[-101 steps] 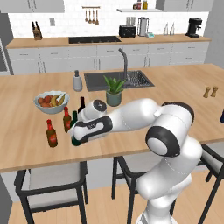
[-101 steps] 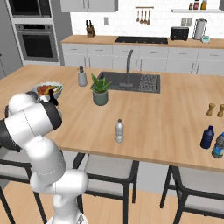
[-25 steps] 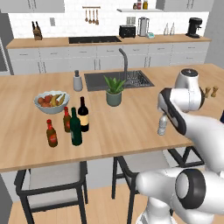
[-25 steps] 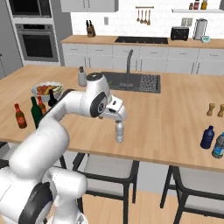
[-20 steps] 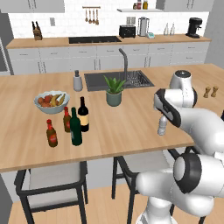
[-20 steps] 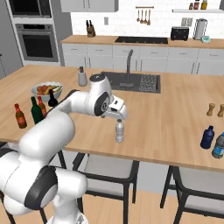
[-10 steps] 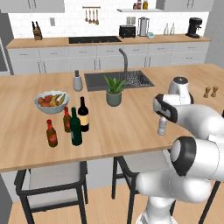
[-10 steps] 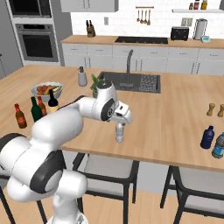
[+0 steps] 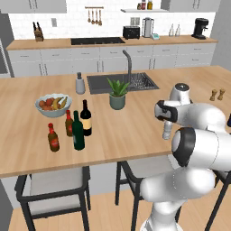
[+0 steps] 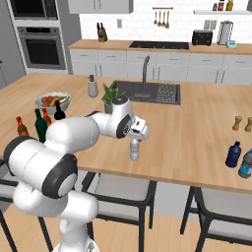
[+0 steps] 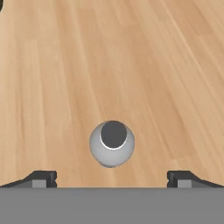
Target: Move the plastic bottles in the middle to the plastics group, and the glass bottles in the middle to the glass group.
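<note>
The tool (image 11: 112, 179) hangs directly over the pale bottle (image 11: 112, 143), its fingertips (image 11: 40, 178) spread wide to either side and touching nothing. From the hand view the bottle shows as a grey round with a dark cap at its middle, standing upright on the bench (image 11: 131, 52). In the right base view that bottle (image 10: 134, 148) sits near the bench's front edge, just under the hand. The wine bottle (image 9: 85, 118) and the green bottle (image 9: 78, 131) stand close together at the left of the bench, by the two brown bottles (image 9: 53, 137) (red-labelled, clearly shorter) and near a fruit bowl (image 9: 53, 104). Two blue bottles (image 10: 233, 154) stand at the far right end of the bench, well apart from the pale one.
</note>
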